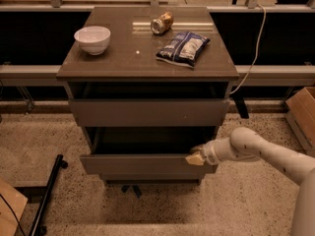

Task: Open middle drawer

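The middle drawer [142,164] is a grey-brown flat front, pulled partly out of the cabinet, with its dark inside showing behind the front. My gripper [195,158] reaches in from the right on a white arm [266,154]. Its pale tip is at the top edge of this drawer's front, near the right end. The drawer above it [147,113] has a taller front and sits further back. Only a thin strip of the lowest drawer [147,177] shows under the middle one.
On the cabinet top [123,58] are a white bowl [92,39], a can on its side [162,22] and a blue chip bag [183,48]. A cardboard box [302,112] is at the right, a black stand leg [49,191] at the left, and a white cable [253,48] hangs at the back right.
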`<act>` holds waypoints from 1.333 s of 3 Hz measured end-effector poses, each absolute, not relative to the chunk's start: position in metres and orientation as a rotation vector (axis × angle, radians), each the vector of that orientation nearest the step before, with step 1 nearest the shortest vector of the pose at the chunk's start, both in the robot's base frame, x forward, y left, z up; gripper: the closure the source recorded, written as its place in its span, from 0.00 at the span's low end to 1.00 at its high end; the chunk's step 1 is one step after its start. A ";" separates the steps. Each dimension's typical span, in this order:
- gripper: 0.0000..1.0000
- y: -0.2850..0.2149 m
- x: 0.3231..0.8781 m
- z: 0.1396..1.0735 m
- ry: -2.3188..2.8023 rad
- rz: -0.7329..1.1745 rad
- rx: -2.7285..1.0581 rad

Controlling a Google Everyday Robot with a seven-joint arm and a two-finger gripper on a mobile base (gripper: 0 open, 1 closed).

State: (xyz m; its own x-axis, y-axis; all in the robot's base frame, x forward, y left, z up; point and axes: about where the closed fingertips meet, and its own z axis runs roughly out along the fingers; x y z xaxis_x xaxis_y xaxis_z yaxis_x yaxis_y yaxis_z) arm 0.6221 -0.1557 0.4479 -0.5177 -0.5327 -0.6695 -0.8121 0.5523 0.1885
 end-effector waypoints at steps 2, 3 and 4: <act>0.81 -0.156 0.622 0.451 2.237 0.666 -1.079; 0.58 -0.154 0.622 0.450 2.237 0.669 -1.081; 0.34 -0.154 0.621 0.450 2.238 0.669 -1.081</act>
State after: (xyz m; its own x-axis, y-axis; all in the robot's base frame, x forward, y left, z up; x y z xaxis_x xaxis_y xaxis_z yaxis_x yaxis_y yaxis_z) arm 0.6214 -0.1541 0.4503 -0.5179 -0.5332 -0.6690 -0.8129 0.5502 0.1909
